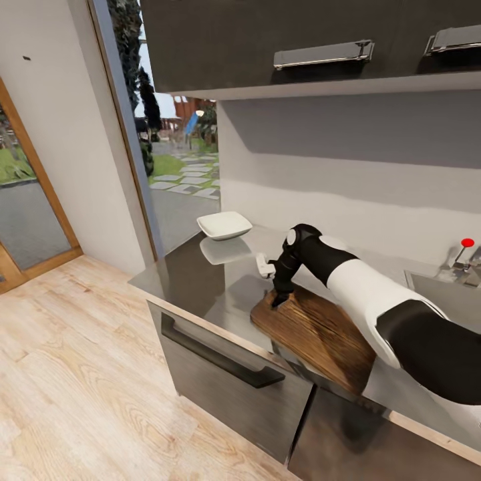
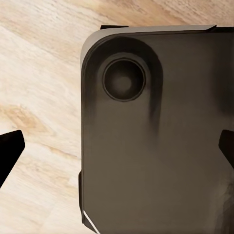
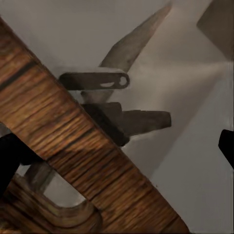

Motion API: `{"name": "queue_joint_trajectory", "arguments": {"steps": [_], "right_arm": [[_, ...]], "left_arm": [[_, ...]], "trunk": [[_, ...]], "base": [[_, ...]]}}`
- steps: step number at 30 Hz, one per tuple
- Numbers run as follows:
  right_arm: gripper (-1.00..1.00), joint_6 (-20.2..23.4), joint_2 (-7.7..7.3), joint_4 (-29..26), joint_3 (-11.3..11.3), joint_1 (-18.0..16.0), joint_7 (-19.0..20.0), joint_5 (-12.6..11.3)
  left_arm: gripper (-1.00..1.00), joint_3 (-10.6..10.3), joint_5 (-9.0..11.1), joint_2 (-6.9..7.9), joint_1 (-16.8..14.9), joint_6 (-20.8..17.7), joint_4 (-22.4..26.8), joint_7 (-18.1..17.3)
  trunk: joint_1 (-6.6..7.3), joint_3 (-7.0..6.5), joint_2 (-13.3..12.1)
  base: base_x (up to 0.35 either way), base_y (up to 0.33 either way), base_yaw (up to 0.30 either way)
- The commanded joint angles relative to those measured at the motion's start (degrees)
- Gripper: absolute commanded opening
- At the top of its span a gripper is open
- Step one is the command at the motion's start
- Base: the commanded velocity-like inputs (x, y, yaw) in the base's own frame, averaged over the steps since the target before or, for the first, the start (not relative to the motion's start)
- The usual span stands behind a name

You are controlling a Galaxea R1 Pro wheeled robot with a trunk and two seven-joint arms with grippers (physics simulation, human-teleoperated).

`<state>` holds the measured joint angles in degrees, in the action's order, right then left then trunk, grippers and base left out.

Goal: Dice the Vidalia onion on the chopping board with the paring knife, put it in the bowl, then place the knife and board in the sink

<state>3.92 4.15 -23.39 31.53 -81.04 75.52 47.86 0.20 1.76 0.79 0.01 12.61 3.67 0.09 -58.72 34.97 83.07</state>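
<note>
Fingers of the right gripper spread wide astride the handle end of the chopping board on the countertop; left gripper open too.

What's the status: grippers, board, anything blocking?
Right gripper open at the board's handle end. Left gripper open, over floor. Bowl beyond, apart. Nothing blocking.
</note>
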Motion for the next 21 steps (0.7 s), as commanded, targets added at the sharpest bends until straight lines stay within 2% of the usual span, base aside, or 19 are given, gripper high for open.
{"name": "queue_joint_trajectory", "arguments": {"steps": [1, 20, 21], "right_arm": [[1.00, 0.08, 0.03, 0.04, -0.07, 0.31, -0.08, -0.28], [1.00, -0.84, -0.15, 1.22, -0.67, 0.01, -0.20, -0.31], [1.00, -0.84, -0.15, 1.23, -0.07, 0.51, -0.20, -0.31]], "left_arm": [[1.00, -0.02, 0.18, 0.00, -0.01, 0.13, 0.02, 0.01], [1.00, -0.02, 0.18, 0.00, -0.01, 0.13, 0.02, 0.00], [1.00, -0.02, 0.18, -0.01, -0.01, 0.13, 0.02, 0.02]], "trunk": [[-0.01, 0.06, 0.01], [-0.01, 0.06, 0.01], [-0.01, 0.06, 0.01]], "base": [[0.000, 0.000, 0.000], [0.000, 0.000, 0.000], [0.000, 0.000, 0.000]]}}
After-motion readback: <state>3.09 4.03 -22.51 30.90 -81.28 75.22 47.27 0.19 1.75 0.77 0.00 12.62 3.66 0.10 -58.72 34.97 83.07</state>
